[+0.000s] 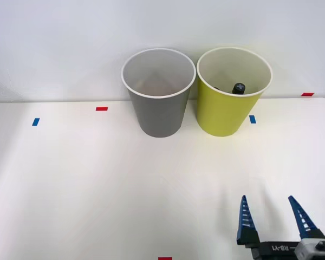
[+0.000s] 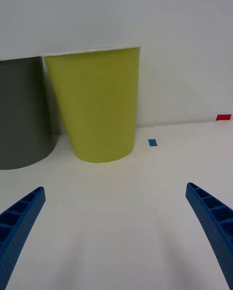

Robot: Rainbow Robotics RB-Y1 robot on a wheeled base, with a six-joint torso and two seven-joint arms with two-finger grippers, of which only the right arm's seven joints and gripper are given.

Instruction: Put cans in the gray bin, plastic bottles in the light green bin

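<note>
Reading across my front camera from the left: a blue tape mark (image 1: pixel 36 122) and a red one (image 1: pixel 101 109) sit on the white table (image 1: pixel 97 184) near its far edge. Next comes the gray bin (image 1: pixel 158 111), upright against the back wall, its pale inside showing nothing I can make out for certain. Just beside it, the two nearly touching, stands the light green bin (image 1: pixel 227 111), also upright; over its rim I see the black cap of a bottle (image 1: pixel 239 88) lying inside. A second blue mark (image 1: pixel 252 119) lies by the green bin's right side, and a red one (image 1: pixel 307 94) farther right at the table's back edge. Near edge, right of centre: my right gripper (image 1: pixel 274 216), blue ribbed fingers spread wide, holding nothing, well apart from both bins. Wrist camera agrees: fingers (image 2: pixel 19 222) parted at the corners, bare table between them, green bin ahead with the gray bin beside it.
</note>
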